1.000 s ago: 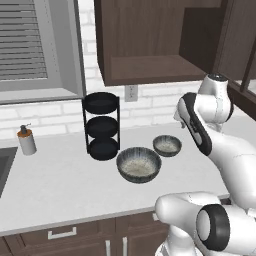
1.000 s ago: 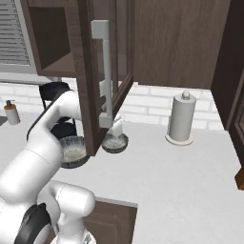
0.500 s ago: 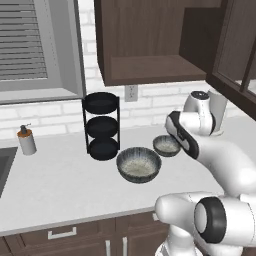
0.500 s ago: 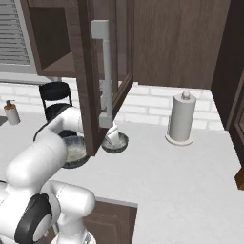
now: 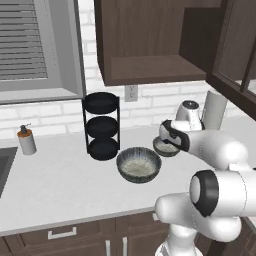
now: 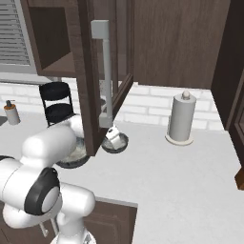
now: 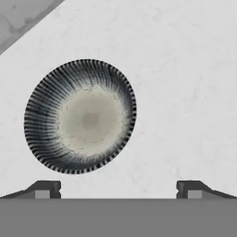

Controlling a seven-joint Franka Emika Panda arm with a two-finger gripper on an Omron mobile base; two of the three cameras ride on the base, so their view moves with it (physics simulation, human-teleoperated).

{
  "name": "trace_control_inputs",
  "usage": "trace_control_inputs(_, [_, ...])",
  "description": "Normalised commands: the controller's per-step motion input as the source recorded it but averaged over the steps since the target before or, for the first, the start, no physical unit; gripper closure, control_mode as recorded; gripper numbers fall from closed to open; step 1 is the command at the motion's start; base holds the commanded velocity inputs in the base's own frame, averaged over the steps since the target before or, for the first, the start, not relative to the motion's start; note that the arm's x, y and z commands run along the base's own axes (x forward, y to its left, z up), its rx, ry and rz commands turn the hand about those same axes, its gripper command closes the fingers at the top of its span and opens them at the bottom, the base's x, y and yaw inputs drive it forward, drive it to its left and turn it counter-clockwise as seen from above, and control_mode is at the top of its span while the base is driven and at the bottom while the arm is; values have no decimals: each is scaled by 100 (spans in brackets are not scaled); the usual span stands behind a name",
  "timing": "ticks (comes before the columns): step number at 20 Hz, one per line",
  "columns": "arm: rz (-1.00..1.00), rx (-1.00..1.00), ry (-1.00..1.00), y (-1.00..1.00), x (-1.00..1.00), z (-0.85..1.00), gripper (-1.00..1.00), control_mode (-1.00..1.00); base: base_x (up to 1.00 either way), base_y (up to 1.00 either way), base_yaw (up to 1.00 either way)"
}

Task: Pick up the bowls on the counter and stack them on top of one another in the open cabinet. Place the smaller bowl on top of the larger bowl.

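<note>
1. The smaller bowl sits upright on the worktop, just right of the larger bowl and apart from it.
2. The gripper hangs directly above the smaller bowl, its fingers spread wide with nothing between them.
3. The open cabinet hangs above both bowls, its wooden shelf bare.
4. A black three-tier rack stands just left of the larger bowl, a soap dispenser further left.
5. A paper towel roll stands well to the right.
</note>
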Motion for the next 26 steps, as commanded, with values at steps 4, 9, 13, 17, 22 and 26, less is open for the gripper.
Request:
trace_control_inputs(4, [0,0,4,0,46,-34,-100,-100,0,0,0])
trace_control_inputs(9, [0,0,5,-3,22,-38,-100,-100,0,0,0])
trace_control_inputs(13, [0,0,0,-9,-3,-28,-100,-100,0,0,0])
trace_control_inputs(17, [0,0,0,-7,0,-14,-100,-100,0,0,0])
trace_control_inputs(22, [0,0,0,-13,8,-18,-100,-100,0,0,0])
trace_control_inputs(26, [0,0,0,0,9,-12,-100,-100,0,0,0])
